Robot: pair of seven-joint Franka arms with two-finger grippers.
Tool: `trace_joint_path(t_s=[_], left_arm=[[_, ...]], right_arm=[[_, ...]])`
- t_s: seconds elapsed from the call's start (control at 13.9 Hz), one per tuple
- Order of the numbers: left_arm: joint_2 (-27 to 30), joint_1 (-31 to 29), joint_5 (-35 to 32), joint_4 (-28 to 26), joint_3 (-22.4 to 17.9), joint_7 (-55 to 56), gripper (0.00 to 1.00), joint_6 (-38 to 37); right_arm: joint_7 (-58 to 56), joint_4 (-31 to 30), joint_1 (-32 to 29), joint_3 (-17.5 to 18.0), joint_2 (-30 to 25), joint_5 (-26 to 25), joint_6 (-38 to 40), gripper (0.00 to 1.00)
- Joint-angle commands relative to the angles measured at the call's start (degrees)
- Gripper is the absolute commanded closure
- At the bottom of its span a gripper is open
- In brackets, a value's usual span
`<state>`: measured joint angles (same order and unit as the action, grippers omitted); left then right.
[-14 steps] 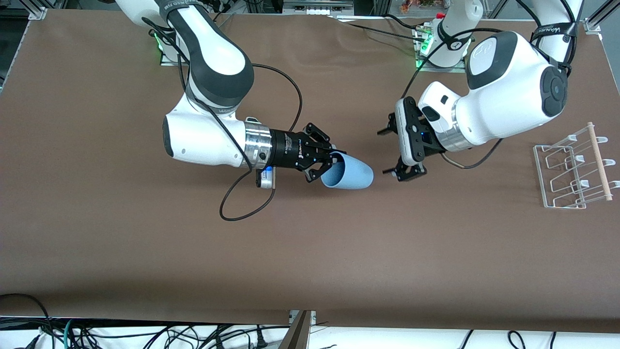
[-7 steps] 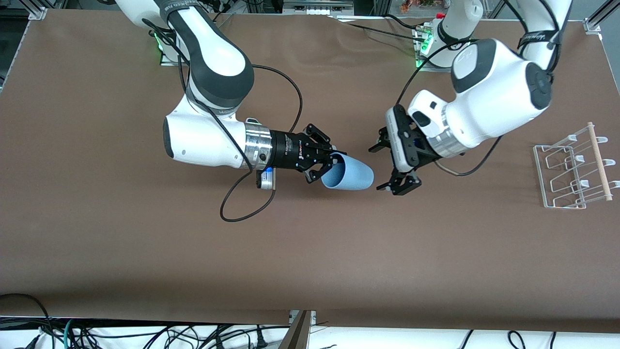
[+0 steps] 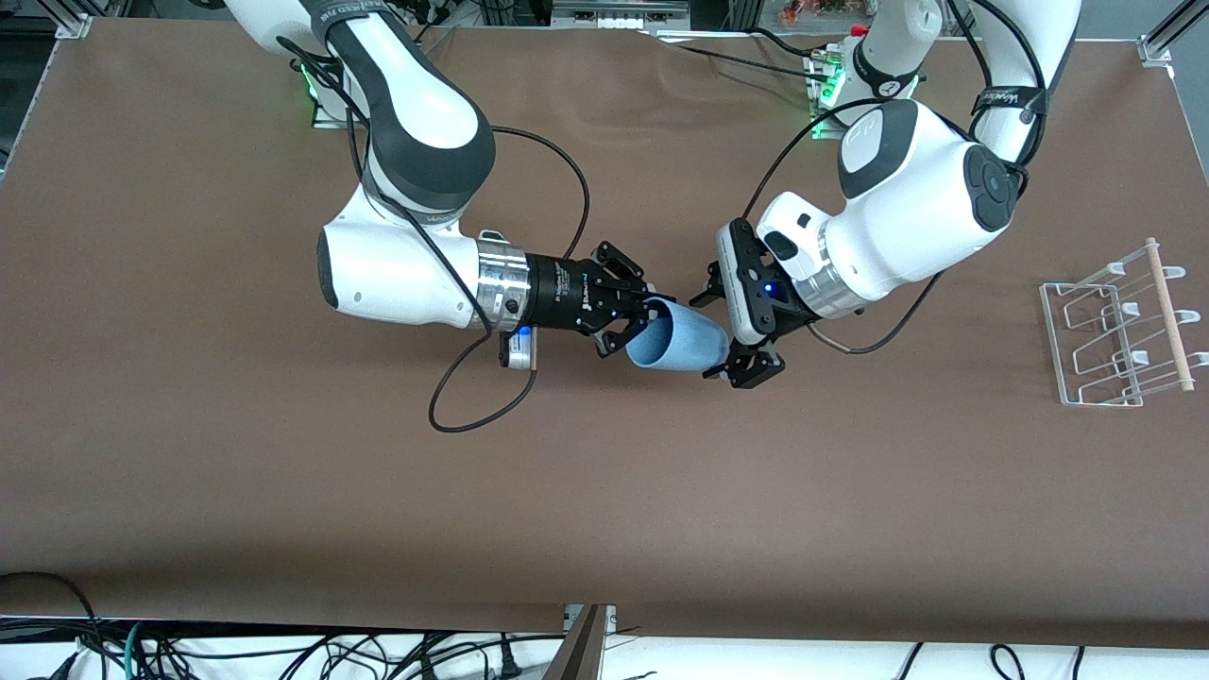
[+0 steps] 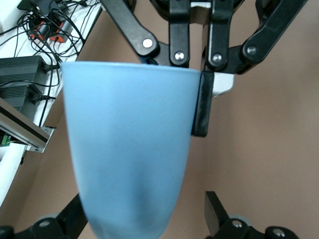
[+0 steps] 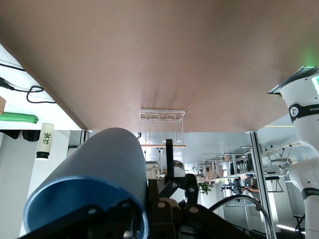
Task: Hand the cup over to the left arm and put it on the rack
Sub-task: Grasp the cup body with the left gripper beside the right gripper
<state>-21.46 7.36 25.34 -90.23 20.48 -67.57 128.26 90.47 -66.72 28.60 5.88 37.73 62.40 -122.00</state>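
Observation:
The light-blue cup hangs on its side over the middle of the table, mouth toward the right arm. My right gripper is shut on its rim, one finger inside the mouth and one outside. In the right wrist view the cup fills the near corner by that gripper. My left gripper is open, its fingers on either side of the cup's closed base end with gaps showing. The left wrist view has the cup between the open gripper. The white wire rack stands toward the left arm's end.
A black cable loops on the brown table under the right arm's wrist. The rack shows small in the right wrist view. The table's front edge has wires below it.
The left arm has swung from near the rack's side toward the cup, and its open fingers now flank the cup's base. The right arm and the cup have stayed still.

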Motion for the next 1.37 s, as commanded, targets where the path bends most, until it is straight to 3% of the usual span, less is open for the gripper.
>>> trace_joint_path(t_s=[0.0, 0.14, 0.36, 0.43, 0.5, 0.86, 1.08, 1.3], left_arm=[[-0.1, 0.6, -0.8, 0.3, 1.1, 2.9, 0.00, 0.7], [-0.3, 0.6, -1.0, 0.4, 1.9, 2.8, 0.00, 0.7], [-1.1, 0.6, -0.7, 0.5, 2.0, 2.4, 0.40, 0.7], [-1.2, 0.6, -0.7, 0.6, 2.0, 2.4, 0.59, 0.7], [-1.1, 0.6, -0.4, 0.6, 2.1, 3.3, 1.00, 0.7], [-1.1, 0.6, -0.5, 0.7, 2.2, 8.2, 1.00, 0.4], [-1.1, 0.6, -0.4, 0.7, 2.1, 8.2, 1.00, 0.4], [-1.1, 0.6, -0.5, 0.8, 2.1, 8.2, 1.00, 0.3]], right_arm=[[0.6, 1.9, -0.5, 0.3, 0.8, 0.7, 1.0, 1.00], [0.6, 1.9, -0.4, 0.4, 0.8, 0.7, 1.0, 1.00], [0.6, 1.9, -0.5, 0.3, 0.8, 0.7, 1.0, 1.00], [0.6, 1.9, -0.4, 0.4, 0.8, 0.7, 1.0, 1.00], [0.6, 1.9, -0.5, 0.3, 0.8, 0.6, 1.0, 1.00], [0.6, 2.0, -0.5, 0.4, 0.8, 0.7, 1.0, 1.00], [0.7, 2.0, -0.7, 0.3, 0.8, 0.8, 1.0, 0.55], [0.8, 2.0, -0.7, 0.3, 0.8, 0.8, 1.0, 0.40]])
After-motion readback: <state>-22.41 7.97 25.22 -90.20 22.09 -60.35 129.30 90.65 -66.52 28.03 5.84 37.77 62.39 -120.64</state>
